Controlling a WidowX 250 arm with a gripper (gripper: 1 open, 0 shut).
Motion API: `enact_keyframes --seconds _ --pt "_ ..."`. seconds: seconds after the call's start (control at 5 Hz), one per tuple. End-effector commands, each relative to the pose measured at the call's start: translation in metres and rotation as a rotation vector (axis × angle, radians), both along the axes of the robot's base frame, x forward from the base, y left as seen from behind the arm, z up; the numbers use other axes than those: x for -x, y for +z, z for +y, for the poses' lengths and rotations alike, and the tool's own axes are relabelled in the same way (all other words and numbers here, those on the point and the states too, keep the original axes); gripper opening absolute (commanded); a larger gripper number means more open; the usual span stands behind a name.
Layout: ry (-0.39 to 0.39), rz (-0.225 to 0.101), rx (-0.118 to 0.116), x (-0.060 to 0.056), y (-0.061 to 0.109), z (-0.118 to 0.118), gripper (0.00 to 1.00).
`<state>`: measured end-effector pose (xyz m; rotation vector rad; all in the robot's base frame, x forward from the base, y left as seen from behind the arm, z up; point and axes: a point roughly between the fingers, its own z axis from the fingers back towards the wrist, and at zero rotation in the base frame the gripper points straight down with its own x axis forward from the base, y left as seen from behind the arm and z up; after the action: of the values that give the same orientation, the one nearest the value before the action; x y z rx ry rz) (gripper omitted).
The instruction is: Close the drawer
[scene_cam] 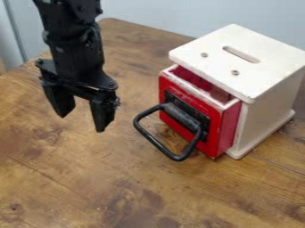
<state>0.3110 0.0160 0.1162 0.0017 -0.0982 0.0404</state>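
Note:
The drawer has a glossy red front and stands pulled a little way out of the cream wooden box. A black latch plate sits on its front, and its large black loop handle sticks out forward above the table. My gripper hangs to the left of the handle, pointing down, a short gap away from it. Its two black fingers are spread open with nothing between them. It touches neither the handle nor the drawer.
The wooden table stretches in front and to the left. A pale wall runs along the back. The box has a slot and two holes in its top.

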Motion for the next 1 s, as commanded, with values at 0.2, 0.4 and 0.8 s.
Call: enact_keyframes --seconds 0.2,0.4,0.8 --pt "-0.008 -0.055 -0.002 -0.0100 0.0151 -0.0016 1.00" --pt "-0.012 -0.056 -0.001 -0.0110 0.0158 -0.0028 1.00" --pt "-0.020 -0.055 -0.002 -0.0114 0.0161 -0.0052 1.00"
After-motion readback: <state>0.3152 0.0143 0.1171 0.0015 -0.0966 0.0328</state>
